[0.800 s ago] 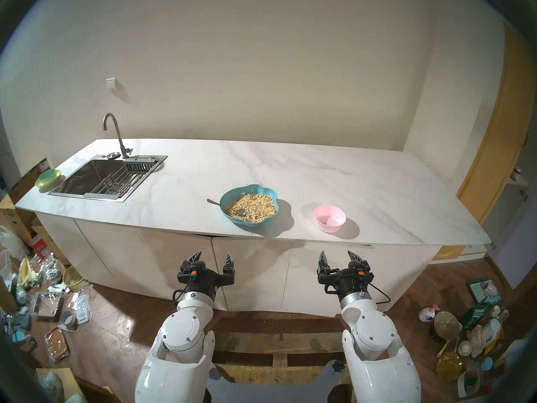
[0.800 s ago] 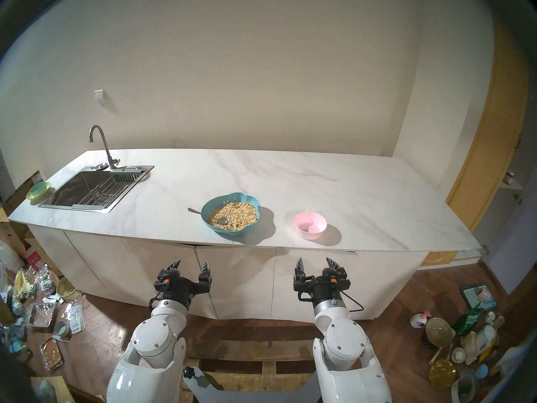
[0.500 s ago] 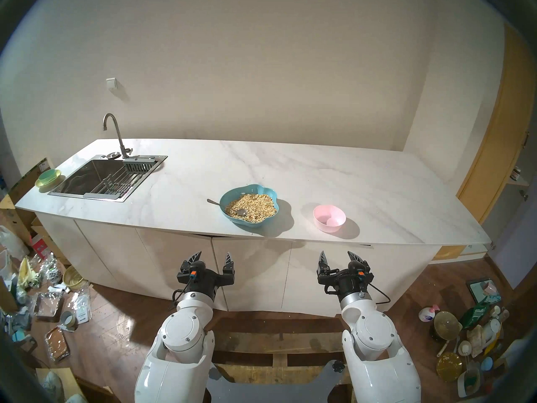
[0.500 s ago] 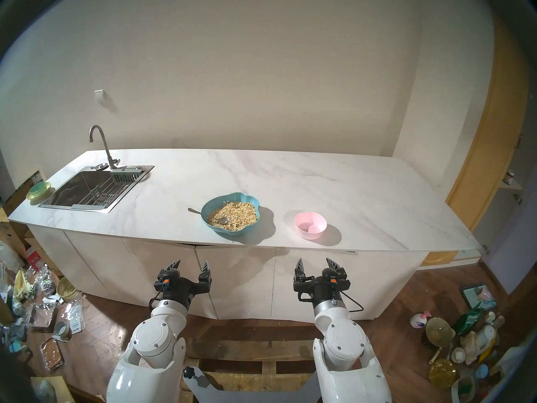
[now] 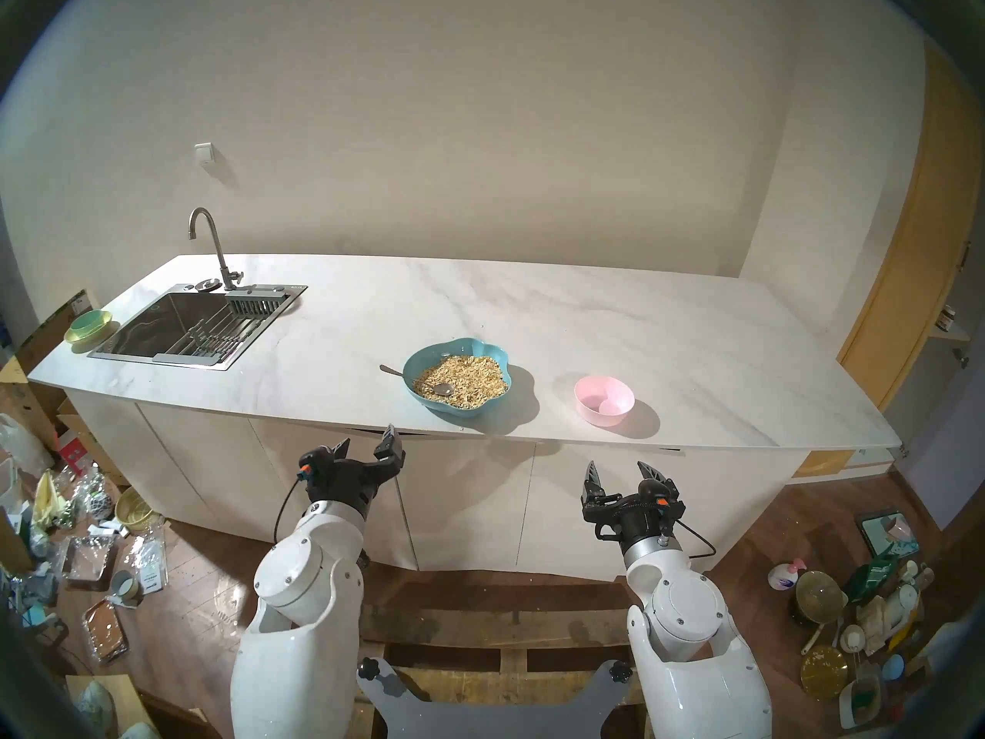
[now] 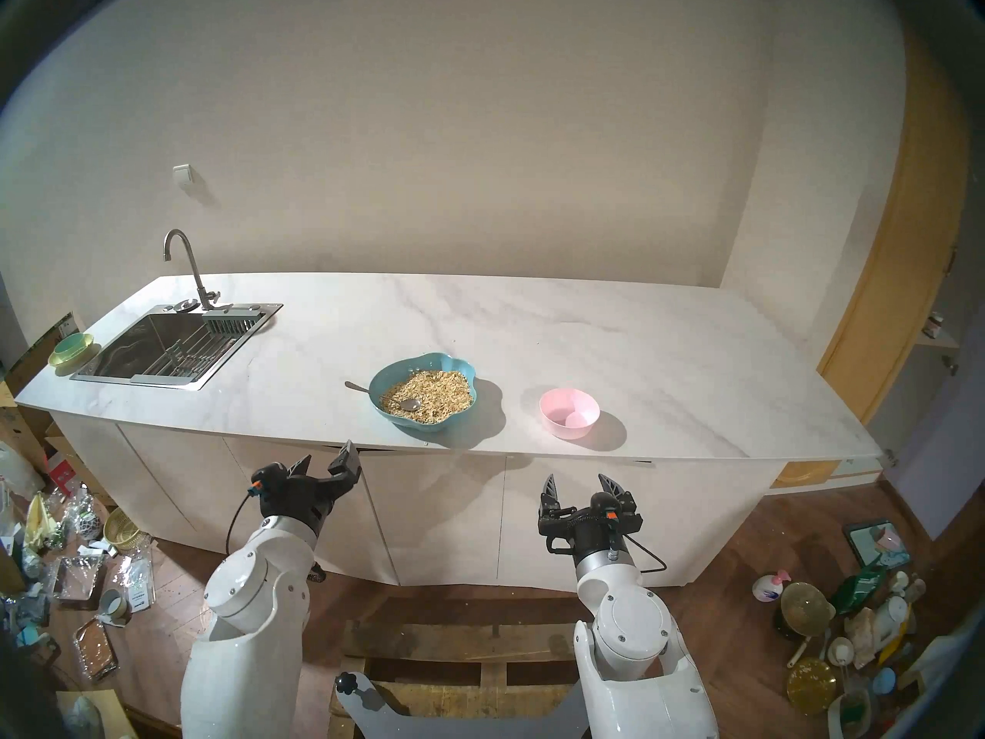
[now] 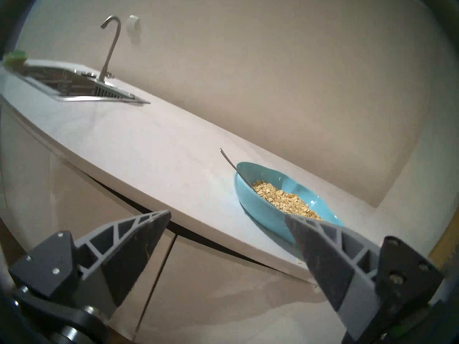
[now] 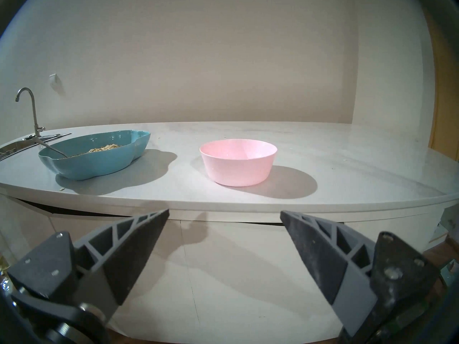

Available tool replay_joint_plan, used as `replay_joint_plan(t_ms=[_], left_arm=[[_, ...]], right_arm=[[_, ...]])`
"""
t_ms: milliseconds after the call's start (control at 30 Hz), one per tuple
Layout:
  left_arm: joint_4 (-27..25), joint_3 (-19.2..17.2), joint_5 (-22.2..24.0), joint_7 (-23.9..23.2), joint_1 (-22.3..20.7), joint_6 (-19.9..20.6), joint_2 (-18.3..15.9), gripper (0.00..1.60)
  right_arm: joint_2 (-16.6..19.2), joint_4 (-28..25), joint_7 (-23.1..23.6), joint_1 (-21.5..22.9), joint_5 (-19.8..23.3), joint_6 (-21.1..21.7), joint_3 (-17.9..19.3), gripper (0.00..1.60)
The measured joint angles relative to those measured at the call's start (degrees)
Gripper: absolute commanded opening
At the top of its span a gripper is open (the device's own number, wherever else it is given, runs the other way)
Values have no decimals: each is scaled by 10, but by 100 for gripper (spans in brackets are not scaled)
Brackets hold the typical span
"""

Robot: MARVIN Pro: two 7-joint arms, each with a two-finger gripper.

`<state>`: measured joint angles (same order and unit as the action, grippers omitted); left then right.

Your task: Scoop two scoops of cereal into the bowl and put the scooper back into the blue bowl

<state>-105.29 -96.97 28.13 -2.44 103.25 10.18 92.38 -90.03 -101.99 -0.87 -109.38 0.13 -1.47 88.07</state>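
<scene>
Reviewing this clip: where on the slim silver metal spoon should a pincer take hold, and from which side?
Probably the free handle end of the slim silver metal spoon. Its head rests on top of the tan oat-like cereal, while the handle slants up over the left rim of the wavy teal-blue bowl, clear of the countertop. Come from the left with the open left pincer, jaws straddling the thin handle.

Cereal and spoon in flower-rimmed bowl, small bowl to its right, sink far left

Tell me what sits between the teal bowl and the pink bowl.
Nothing: bare marble countertop with shadow separates the teal bowl from the pink bowl in the right wrist view.
</scene>
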Motion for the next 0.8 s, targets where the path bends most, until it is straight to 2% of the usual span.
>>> replay_joint_plan(t_ms=[200,300,400,533,800], left_arm=[[16,-14,107,-1,-52,64,-1,160],[27,-14,168,2,-79,70,-1,160],[35,-11,207,8,-95,74,0,160],[44,-7,206,21,-119,78,-1,160],[54,-18,195,58,-125,85,-10,160]], right_arm=[[0,0,0,0,0,0,0,160],[0,0,0,0,0,0,0,160],[0,0,0,0,0,0,0,160],[0,0,0,0,0,0,0,160],[0,0,0,-1,0,0,0,160]])
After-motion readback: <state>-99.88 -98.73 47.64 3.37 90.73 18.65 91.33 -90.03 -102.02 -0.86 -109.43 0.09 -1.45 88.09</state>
